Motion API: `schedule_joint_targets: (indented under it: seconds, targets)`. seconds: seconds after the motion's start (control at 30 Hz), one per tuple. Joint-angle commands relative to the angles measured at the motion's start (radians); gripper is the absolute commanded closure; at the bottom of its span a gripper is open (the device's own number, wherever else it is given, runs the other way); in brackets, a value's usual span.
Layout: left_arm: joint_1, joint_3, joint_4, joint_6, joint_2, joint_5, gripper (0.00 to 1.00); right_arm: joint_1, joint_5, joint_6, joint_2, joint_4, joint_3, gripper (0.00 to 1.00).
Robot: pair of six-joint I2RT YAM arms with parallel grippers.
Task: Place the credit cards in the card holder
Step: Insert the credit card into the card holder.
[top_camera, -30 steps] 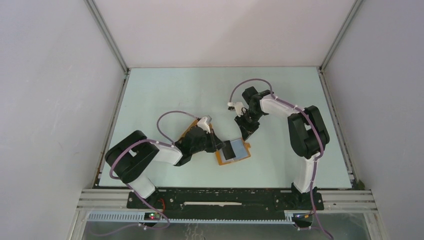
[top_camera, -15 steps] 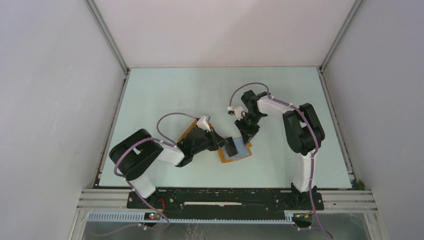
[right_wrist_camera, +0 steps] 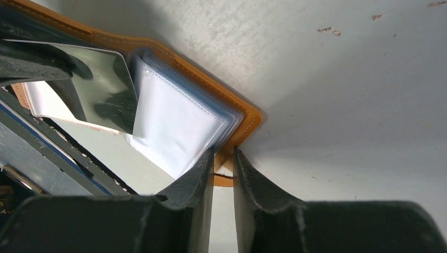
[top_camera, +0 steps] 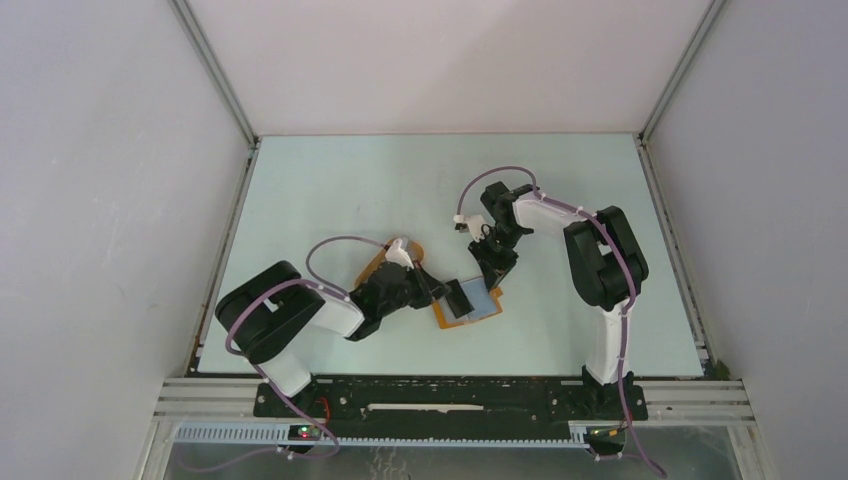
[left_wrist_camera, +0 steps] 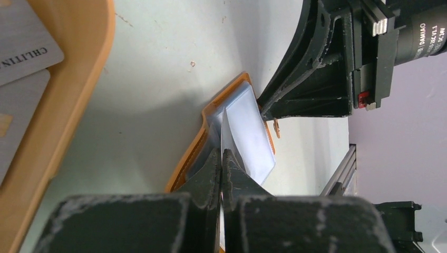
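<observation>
- Your left fingers (left_wrist_camera: 206,176) are pressed together on a thin, pale grey rectangular credit card (right_wrist_camera: 103,87). They hold it on edge over the open wallet (whether its lower edge has entered a slot cannot be told).
- The small, flat, orange-tan folding card holder (top_camera: 478,305) lies open on the pale green table (top_camera: 330,190), its blue-grey sleeves (right_wrist_camera: 174,121) facing up. It sits near the centre of the table, just beside the oval orange rimmed tray (left_wrist_camera: 79,79).
- Your right fingers (right_wrist_camera: 196,180) are narrowed to a slim gap at the card holder's far corner, with an orange strip of the wallet pinched between them.
- Two further pale grey cards lie flat in the tray: an upper card with dark lettering (left_wrist_camera: 21,52) and a lower card (left_wrist_camera: 13,121) touching it.
- The two sets of fingers stand close together over the wallet, left on the card and right on the wallet's edge.
</observation>
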Motion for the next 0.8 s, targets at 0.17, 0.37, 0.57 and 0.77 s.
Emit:
schedule_joint_targets:
  seconds: [0.17, 0.37, 0.57, 0.77]
  targets:
    - [-0.011, -0.015, -0.036, -0.072, 0.022, 0.009, 1.0, 0.017, -0.021, 0.017, 0.021, -0.004, 0.0, 0.73]
    - [-0.021, 0.026, -0.096, -0.097, 0.051, 0.033, 1.0, 0.022, -0.026, 0.022, 0.018, 0.0, 0.001, 0.73]
    - [-0.025, 0.048, -0.137, -0.121, 0.072, 0.037, 0.99, 0.029, -0.027, 0.023, 0.016, 0.002, 0.0, 0.73]
    - [-0.025, 0.069, -0.144, -0.138, 0.097, 0.054, 0.98, 0.039, -0.028, 0.025, 0.018, 0.003, 0.0, 0.74]
